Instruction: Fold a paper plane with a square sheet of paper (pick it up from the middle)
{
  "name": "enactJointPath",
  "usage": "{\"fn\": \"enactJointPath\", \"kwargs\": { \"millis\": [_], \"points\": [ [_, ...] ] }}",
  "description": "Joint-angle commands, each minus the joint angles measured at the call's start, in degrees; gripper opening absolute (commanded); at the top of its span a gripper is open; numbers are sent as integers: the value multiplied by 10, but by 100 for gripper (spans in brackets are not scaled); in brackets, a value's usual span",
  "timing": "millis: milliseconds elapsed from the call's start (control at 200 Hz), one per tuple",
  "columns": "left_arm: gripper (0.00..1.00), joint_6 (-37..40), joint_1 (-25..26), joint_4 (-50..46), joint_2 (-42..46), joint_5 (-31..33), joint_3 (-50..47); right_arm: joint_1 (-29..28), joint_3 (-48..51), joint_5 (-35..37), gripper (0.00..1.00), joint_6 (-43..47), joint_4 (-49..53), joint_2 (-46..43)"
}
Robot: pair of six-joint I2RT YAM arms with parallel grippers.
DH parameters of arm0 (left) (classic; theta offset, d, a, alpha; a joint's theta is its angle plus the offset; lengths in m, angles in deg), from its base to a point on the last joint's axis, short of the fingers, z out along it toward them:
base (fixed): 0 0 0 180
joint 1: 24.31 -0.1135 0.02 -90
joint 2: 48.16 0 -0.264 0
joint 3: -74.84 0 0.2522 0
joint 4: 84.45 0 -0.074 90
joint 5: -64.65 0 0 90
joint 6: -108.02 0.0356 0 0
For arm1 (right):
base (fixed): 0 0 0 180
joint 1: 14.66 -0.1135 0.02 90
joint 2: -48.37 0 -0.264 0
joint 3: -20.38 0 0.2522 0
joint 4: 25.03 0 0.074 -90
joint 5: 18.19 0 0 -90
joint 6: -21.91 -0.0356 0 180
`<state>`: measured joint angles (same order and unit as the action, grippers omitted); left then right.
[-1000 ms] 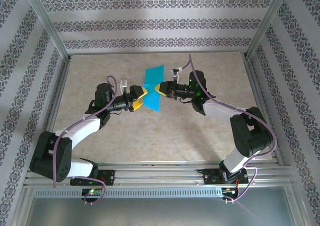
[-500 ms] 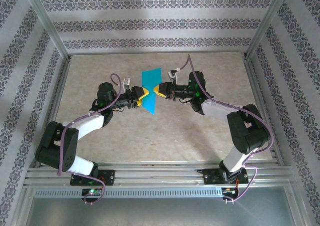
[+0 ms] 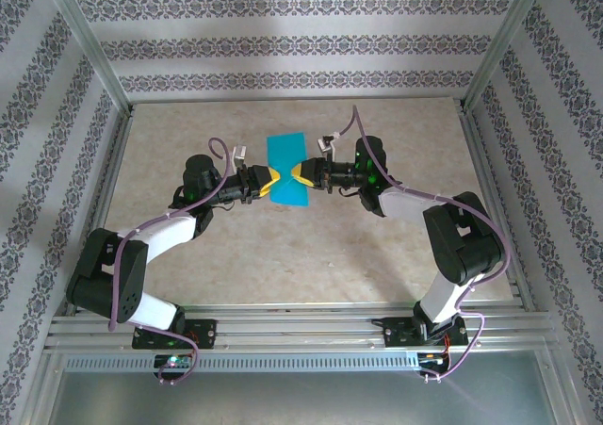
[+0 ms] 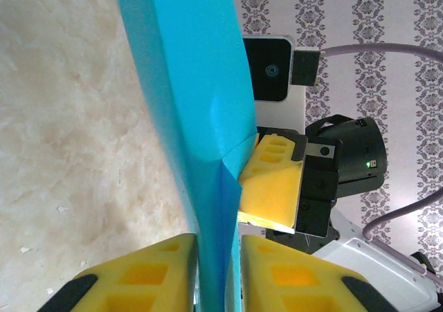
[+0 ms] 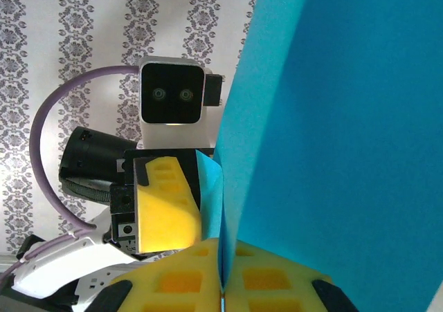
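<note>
Seen from above, I am holding the square sheet of paper (image 3: 285,150) over the middle of the worktop (image 3: 377,255). My left fingers (image 3: 267,186) are closing on it and my right fingers (image 3: 303,171) are pinching it from opposite sides, their tips nearly meeting.

Through my left wrist, my left fingers (image 4: 149,274) are closing on the sheet (image 4: 187,70), which is standing on edge. It is denting where my right fingers (image 4: 270,180) are biting it.

Through my right wrist, my right fingers (image 5: 173,281) are gripping the sheet (image 5: 332,118), just beside the left pad (image 5: 163,212).

I am judging this a middle fold, so both pinches should move level and together. Pulling apart would likely tear such thin paper.

What is crowding me is my own opposite wrist. The purple cable (image 5: 62,118) is looping near, and the frame posts (image 3: 89,53) are standing well apart.
</note>
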<state>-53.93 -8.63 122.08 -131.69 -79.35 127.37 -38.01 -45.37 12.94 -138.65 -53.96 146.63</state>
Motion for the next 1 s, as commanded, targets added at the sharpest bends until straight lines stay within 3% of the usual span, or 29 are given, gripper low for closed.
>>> {"fn": "enactJointPath", "kwargs": {
  "millis": [0,100,175,355,485,610,829,994],
  "points": [
    [18,29,3,-10,11,-8,16,7,9,-8,11,13,-11,3],
    [14,56,3,-53,17,2,21,12,14,-4,19,24,-2,-4],
    [11,93,2,-107,29,14,26,28,27,12,30,42,24,-17],
    [9,252,-2,-372,63,75,88,99,53,85,47,131,158,-76],
    [9,387,6,-613,65,232,166,126,47,184,62,253,329,-136],
    [10,438,30,-752,24,418,225,127,52,298,74,331,428,-179],
    [10,433,122,-988,-92,726,397,124,71,418,87,371,510,-235],
    [10,390,178,-1113,-190,825,500,120,95,482,95,370,531,-265]
  ]
}}
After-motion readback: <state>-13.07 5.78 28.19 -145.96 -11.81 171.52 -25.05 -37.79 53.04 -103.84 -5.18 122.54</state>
